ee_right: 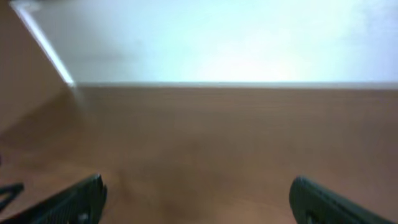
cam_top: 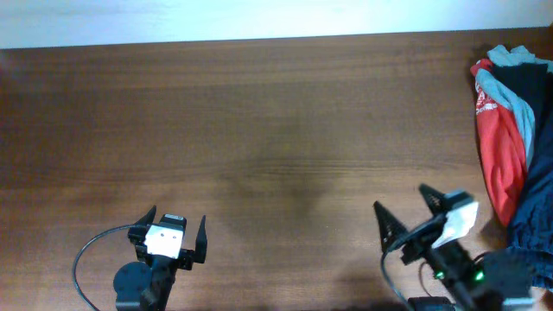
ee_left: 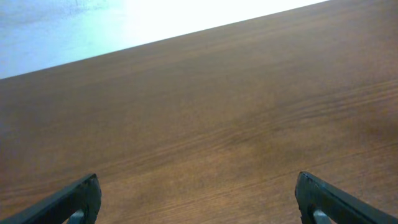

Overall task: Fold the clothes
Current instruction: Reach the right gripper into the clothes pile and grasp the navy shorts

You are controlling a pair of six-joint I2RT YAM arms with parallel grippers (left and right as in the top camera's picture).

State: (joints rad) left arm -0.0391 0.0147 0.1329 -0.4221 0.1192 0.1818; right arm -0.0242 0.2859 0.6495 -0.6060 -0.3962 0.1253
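The dark navy-blue clothes [cam_top: 535, 218] lie bunched in a pile at the table's right edge, partly cut off by the frame and partly under other garments. My right gripper [cam_top: 402, 197] is open and empty over bare wood, left of the pile and not touching it. My left gripper [cam_top: 178, 216] is open and empty near the front left. The left wrist view shows its open fingers [ee_left: 198, 186] over bare table. The right wrist view is blurred and shows open fingers [ee_right: 197, 185] over wood; the clothes are out of both wrist views.
A red garment with white print [cam_top: 499, 147] and a light grey-blue garment [cam_top: 517, 102] lie in the same pile at the right edge. The brown wooden table [cam_top: 259, 130] ends at a pale far edge. A cable loops beside the left arm [cam_top: 86, 250].
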